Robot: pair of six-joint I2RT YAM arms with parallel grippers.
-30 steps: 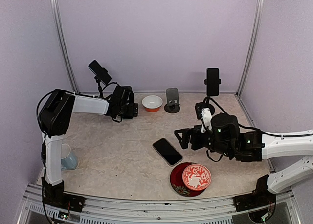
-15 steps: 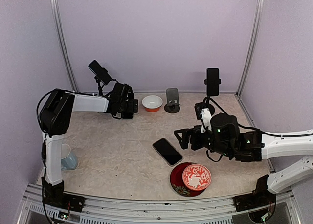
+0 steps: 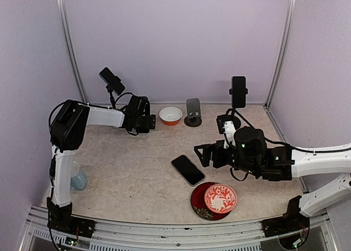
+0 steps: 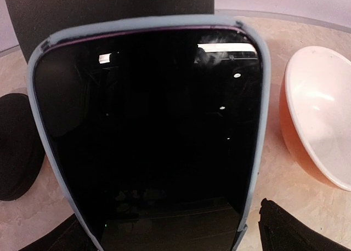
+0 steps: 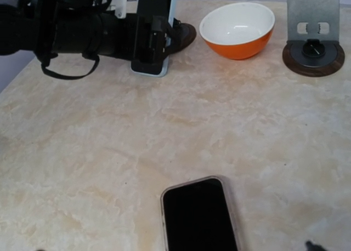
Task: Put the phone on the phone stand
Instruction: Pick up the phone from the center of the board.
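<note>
from above: left gripper (image 3: pixel 149 121) out at the far left of the table (image 3: pixel 126 169), just beside an orange bowl (image 3: pixel 170 115). right of the bowl, the grey phone stand (image 3: pixel 193 109), upright on a dark round base. phone (image 3: pixel 188 170) flat and face up near mid-table, well apart from the stand. right gripper (image 3: pixel 201 154) high, just right of the phone, claw spread apart and not touching it. near the front edge, a red patterned dish (image 3: pixel 220 199); at the left edge, a pale mug (image 3: pixel 77 178).

from the left wrist: a blue-cased phone (image 4: pixel 148 130) filling most of the frame, dark screen toward the lens, standing between the two fingers (image 4: pixel 285 229). claw wide apart, with a strip of table between one finger and the case. black disc (image 4: pixel 16 147) at one side, the bowl at the other.

from the right wrist: the phone flat at bottom centre, close under the lens. only a dark fingertip at the bottom edge, off to one side. across the table, the left gripper around the blue-cased phone, upright with its lower end on the table; then the bowl, then the stand at top right.
</note>
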